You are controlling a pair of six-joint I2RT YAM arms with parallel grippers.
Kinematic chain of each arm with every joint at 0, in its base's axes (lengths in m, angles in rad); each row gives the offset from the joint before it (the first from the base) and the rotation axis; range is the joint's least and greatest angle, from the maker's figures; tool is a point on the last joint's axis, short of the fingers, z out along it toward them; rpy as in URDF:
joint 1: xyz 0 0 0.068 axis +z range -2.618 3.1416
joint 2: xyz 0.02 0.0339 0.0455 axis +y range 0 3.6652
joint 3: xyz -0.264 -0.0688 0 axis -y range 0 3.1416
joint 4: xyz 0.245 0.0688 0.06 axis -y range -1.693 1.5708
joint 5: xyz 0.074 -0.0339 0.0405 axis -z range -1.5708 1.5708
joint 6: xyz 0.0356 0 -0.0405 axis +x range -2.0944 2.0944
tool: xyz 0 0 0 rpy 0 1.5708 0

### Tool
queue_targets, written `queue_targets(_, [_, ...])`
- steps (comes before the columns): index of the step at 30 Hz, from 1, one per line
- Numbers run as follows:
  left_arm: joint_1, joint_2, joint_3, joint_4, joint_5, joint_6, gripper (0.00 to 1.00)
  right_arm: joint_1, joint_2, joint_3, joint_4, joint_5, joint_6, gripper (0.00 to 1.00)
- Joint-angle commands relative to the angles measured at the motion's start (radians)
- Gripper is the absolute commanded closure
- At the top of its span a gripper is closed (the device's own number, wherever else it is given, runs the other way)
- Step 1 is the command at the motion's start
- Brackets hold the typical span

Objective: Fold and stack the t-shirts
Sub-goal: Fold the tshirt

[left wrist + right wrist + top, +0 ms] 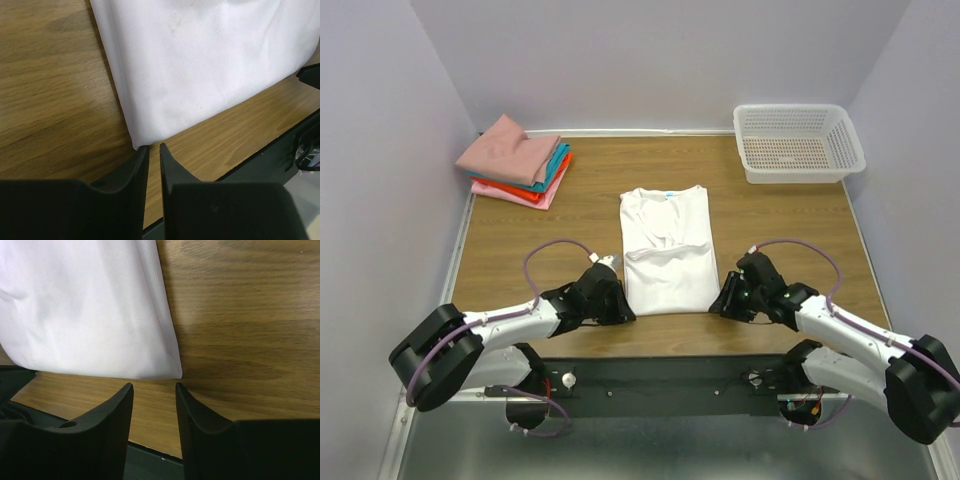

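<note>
A plain white t-shirt (667, 248) lies flat mid-table, sleeves folded in, with a blue neck label at its far end. My left gripper (623, 310) sits at its near left corner. In the left wrist view the shirt (210, 65) ends right at the gripper (154, 146), whose jaws stand a narrow gap apart with only wood between them. My right gripper (717, 308) sits at the near right corner. In the right wrist view it (154, 385) is open and empty just short of the shirt (85, 315). A stack of folded t-shirts (515, 160), dusty pink on top, lies at the back left.
A white perforated plastic basket (798, 142) stands at the back right. The table's near edge and a black base rail (280, 150) run just behind both grippers. Walls close in the table on the left, back and right.
</note>
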Motion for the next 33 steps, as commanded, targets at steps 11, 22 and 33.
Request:
queue_targets(11, [-0.006, 0.019, 0.027, -0.091, -0.096, -0.012, 0.79, 0.006, 0.082, 0.021, -0.025, 0.076, -0.016, 0.57])
queue_targets(22, [-0.006, 0.086, 0.061, -0.064, -0.140, -0.003, 0.79, 0.006, 0.076, 0.035, -0.026, 0.142, -0.007, 0.57])
queue_targets(33, [-0.006, 0.022, 0.069, -0.041, -0.196, 0.050, 1.00, 0.004, 0.162, 0.111, -0.026, 0.197, -0.025, 0.81])
